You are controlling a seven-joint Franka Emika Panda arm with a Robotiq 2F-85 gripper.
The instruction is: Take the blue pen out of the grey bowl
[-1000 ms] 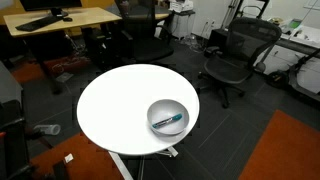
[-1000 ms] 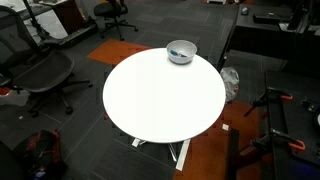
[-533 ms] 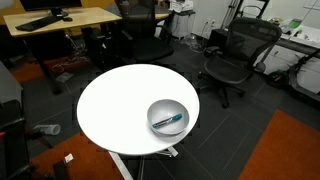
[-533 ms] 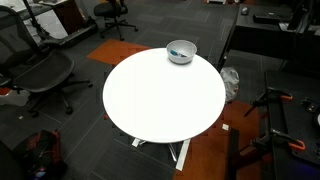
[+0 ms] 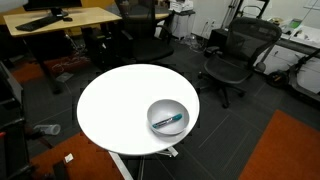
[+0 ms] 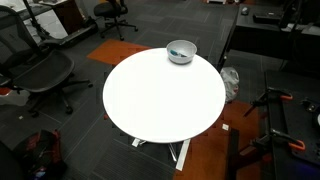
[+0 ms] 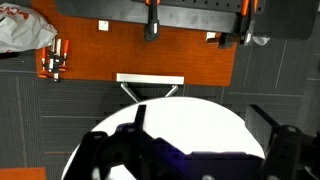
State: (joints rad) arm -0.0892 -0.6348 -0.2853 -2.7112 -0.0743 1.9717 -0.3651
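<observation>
The grey bowl (image 5: 153,108) stands on the round white table (image 5: 115,105), near its edge, and it also shows in the other exterior view (image 6: 188,56). The blue pen (image 5: 170,121) lies inside the bowl, slanted across its bottom; in the second exterior view it is only a faint teal streak (image 6: 180,54). My gripper (image 7: 203,125) shows in the wrist view. Its two dark fingers are spread wide above bare white tabletop (image 7: 190,115), with nothing between them. The bowl and pen are out of the wrist view.
Black office chairs (image 5: 235,55) stand beyond the table and a wooden desk (image 5: 60,18) at the back. Another chair (image 6: 40,75) stands beside the table. Orange carpet (image 7: 130,50) and a white table foot (image 7: 150,80) lie below.
The bowl and pen have not moved. A dark shape at the left edge of an exterior view has shifted slightly.
</observation>
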